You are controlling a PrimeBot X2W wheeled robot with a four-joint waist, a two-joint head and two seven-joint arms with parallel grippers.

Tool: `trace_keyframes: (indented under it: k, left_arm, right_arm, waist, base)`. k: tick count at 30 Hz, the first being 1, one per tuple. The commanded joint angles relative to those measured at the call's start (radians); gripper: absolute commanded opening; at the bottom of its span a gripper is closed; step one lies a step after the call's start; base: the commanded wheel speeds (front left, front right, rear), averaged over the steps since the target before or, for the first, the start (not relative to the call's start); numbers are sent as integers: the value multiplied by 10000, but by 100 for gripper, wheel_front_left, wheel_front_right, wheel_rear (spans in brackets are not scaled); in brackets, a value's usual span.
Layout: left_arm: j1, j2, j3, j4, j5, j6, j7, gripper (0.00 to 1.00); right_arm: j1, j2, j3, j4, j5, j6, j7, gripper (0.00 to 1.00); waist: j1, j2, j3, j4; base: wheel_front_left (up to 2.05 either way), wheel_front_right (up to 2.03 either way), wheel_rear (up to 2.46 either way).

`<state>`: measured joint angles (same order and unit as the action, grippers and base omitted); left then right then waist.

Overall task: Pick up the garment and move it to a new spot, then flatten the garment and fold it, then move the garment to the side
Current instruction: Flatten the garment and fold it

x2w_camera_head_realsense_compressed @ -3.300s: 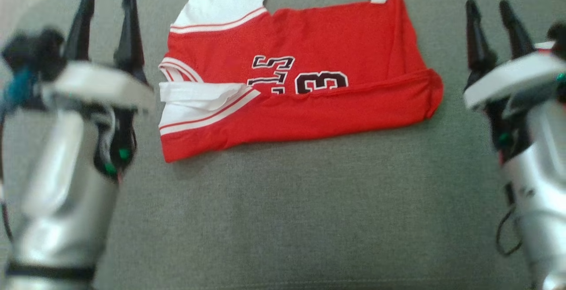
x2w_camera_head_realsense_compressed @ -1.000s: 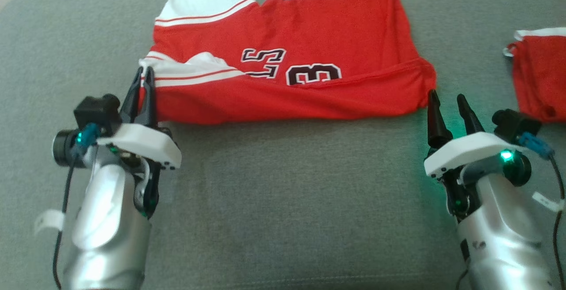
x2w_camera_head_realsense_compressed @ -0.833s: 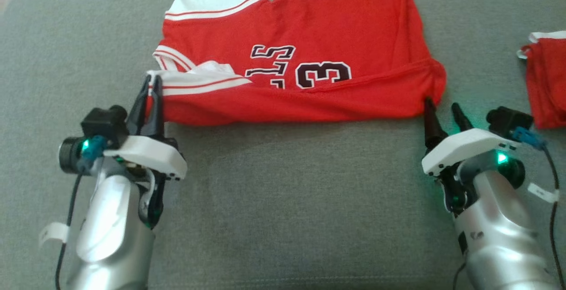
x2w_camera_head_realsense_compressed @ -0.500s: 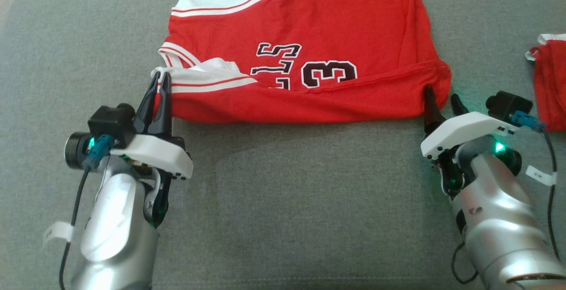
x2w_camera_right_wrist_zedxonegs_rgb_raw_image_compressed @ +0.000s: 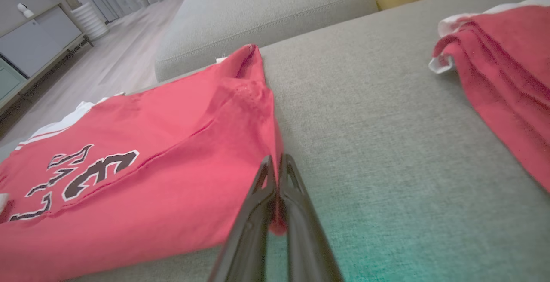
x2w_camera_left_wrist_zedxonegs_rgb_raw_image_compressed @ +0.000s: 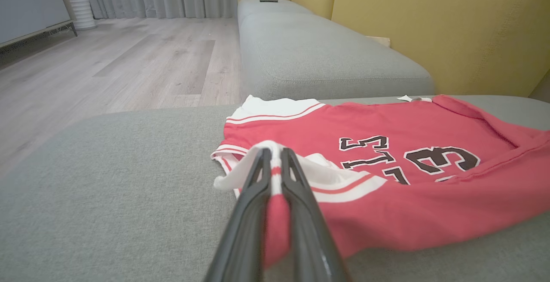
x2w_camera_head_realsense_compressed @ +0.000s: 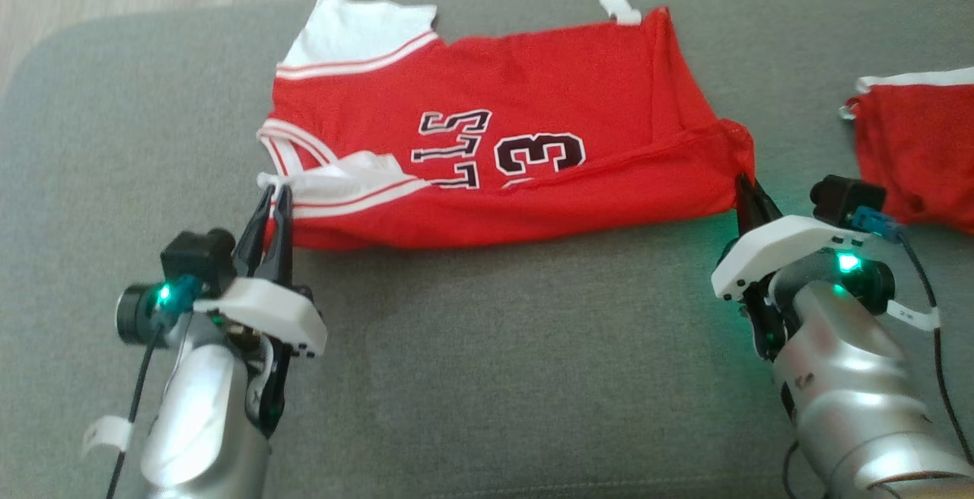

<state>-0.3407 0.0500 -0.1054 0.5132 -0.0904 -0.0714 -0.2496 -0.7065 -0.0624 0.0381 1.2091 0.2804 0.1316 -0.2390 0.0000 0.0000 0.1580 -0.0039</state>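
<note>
While clamping the garment (x2w_camera_head_realsense_compressed: 533,96) with left gripper (x2w_camera_head_realsense_compressed: 273,196) at 8 o'clock and right gripper (x2w_camera_head_realsense_compressed: 747,185) at 4 (near edge): likely mid-fold; next, pull evenly back toward 6 and let go.

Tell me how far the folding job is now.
Done: the red basketball jersey with black numbers lies spread on the grey fabric cushion, near edge folded over. In hand: left gripper and right gripper each shut on a near corner. Left: finish folding, move it aside.
</note>
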Motion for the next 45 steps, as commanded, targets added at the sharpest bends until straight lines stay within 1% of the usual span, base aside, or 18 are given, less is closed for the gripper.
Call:
trace_keyframes:
  k: [1, 8, 14, 19, 23, 25, 26, 27, 32, 36, 40, 43, 45]
  left_arm:
    - [-138, 250, 415, -275, 49, -51, -122, 0]
    - [370, 235, 354, -159, 8, -189, -122, 0]
    - [1011, 319, 345, -151, -55, -293, -122, 0]
    - [1677, 304, 251, -205, -202, -370, -122, 0]
    - [2130, 269, 54, -306, -388, -441, -122, 0]
    - [2143, 269, -46, -181, -423, -461, -121, 0]
    - [2041, 271, -132, -24, -442, -473, -86, 80]
    - [1951, 270, -163, 50, -445, -475, -87, 100]
    - [1449, 308, -115, 135, -397, -276, -105, 100]
    - [935, 404, 173, -455, -480, -152, -117, 100]
    - [268, 591, 342, -1144, -545, -236, -119, 100]
    - [-229, 728, 309, -1161, -616, -323, -115, 100]
    - [-936, 943, 153, -1020, -690, -425, 189, 100]
  right_arm:
    - [-81, 92, 98, -261, -53, -9, -164, 0]
    - [747, 76, -104, -688, -412, -9, -212, 0]
    - [1580, 100, -223, -1148, -350, -9, -172, 0]
    - [2355, 114, -499, -1571, -80, -9, 172, 0]
    - [3184, 119, -393, -2298, 703, -9, 689, 0]
    - [3422, 119, -395, -2586, 803, -9, 795, 0]
    - [3562, 120, -547, -2857, 786, -9, 817, 100]
    - [3604, 120, -657, -2984, 793, -9, 824, 100]
    - [3631, 121, -706, -3929, 913, -9, 861, 100]
    - [3487, 121, -929, -5057, 778, -9, 701, 100]
    - [3191, 121, -1073, -6200, 610, -9, 935, 100]
    - [2962, 121, -1130, -6716, 476, -9, 1159, 100]
    - [2678, 121, -1175, -7204, 361, -9, 1426, 100]
  waist:
    - [0, 0, -252, -154]
    - [0, 0, -833, -268]
    - [0, 0, -1215, -404]
    - [0, 0, -1521, -476]
    - [0, 0, -1604, -513]
    - [0, 0, -1580, -551]
    - [0, 0, -1495, -594]
    - [0, 0, -1456, -601]
    - [0, 0, -1210, -670]
    - [0, 0, -936, -760]
    - [0, 0, -544, -887]
    - [0, 0, -275, -961]
    - [0, 0, 75, -1039]
  base:
    - [0, 0, 0]
    - [0, 0, 0]
    - [0, 0, 0]
    - [0, 0, 0]
    - [0, 0, 0]
    - [0, 0, 0]
    - [0, 0, 0]
    - [0, 0, 0]
    - [0, 0, 0]
    - [0, 0, 0]
    - [0, 0, 0]
    - [0, 0, 0]
    - [0, 0, 0]
